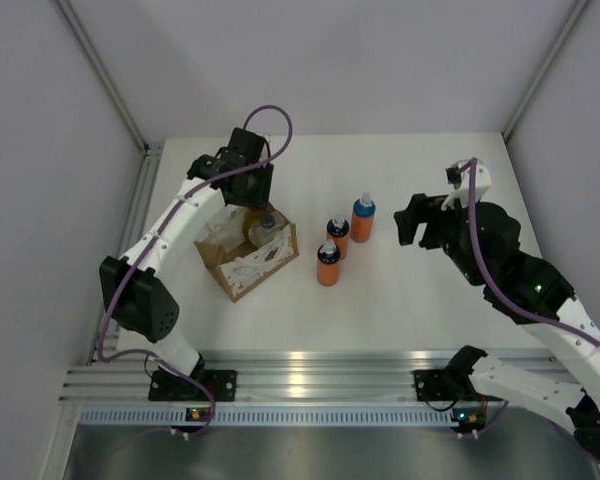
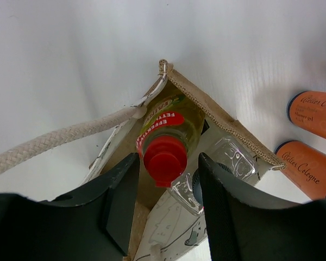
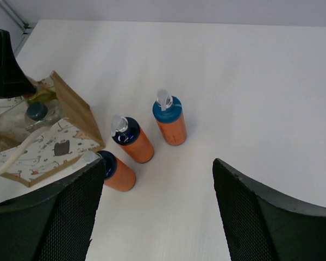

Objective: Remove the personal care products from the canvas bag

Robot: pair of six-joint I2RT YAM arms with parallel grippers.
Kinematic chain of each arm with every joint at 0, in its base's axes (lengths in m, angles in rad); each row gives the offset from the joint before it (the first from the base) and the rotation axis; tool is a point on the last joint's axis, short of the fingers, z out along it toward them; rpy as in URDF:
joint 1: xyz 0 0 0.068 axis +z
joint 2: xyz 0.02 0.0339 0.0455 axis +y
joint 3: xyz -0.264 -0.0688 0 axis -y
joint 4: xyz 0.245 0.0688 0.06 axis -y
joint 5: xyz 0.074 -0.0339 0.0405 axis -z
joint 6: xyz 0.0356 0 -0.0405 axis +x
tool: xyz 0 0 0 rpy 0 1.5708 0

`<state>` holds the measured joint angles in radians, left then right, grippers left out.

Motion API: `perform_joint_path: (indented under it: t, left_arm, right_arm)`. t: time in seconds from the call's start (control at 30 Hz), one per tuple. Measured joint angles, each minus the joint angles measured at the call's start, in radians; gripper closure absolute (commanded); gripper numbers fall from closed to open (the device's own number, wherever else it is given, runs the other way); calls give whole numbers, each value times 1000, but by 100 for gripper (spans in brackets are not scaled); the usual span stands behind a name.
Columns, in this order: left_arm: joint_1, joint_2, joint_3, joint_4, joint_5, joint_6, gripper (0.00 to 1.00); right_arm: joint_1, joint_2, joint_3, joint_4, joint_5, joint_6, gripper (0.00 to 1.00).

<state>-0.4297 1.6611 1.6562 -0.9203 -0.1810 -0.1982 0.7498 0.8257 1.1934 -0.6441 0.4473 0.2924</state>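
One yellow bottle [image 2: 171, 128], cap [image 2: 164, 159] up, seemingly upright in canvas bag [image 2: 223, 117]

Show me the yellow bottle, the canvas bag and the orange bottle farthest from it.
yellow bottle [image 2: 164, 157]: left wrist view, on its red cap.
canvas bag [image 1: 258, 266]: top view, on its patterned side.
farthest orange bottle [image 3: 171, 126]: right wrist view, on its orange body.

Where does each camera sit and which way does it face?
Top external: above and behind the arms, looking down on the table; both arms show, left end effector over the canvas bag.
Left wrist: looks down into the bag at the red-capped yellow bottle; its open fingers flank the cap.
Right wrist: looks down across the table at three orange bottles; open right end effector frames the bottom.
Shared: bag and orange bottles, in all three.
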Motion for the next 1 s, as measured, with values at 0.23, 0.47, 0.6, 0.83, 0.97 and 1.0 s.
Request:
perform_joint_path:
  t: [0.23,0.47,0.6,0.83,0.97,1.0]
  left_arm:
    - [0,34,2,-2,1,14,48]
    - [0,42,7,-7,-14,22,56]
    - [0,42,12,-14,-13,22,58]
    - [0,42,18,-19,-13,22,79]
    - [0,42,18,-19,-13,22,98]
    - [0,42,18,-19,-13,22,100]
  right_arm:
    - [0,9,0,0,0,0,23]
    - [0,11,0,0,1,0,23]
    - [0,24,0,0,2,0,23]
    - [0,50,0,0,1,0,23]
    - [0,52,0,0,2,0,23]
    - [0,52,0,0,2,0,23]
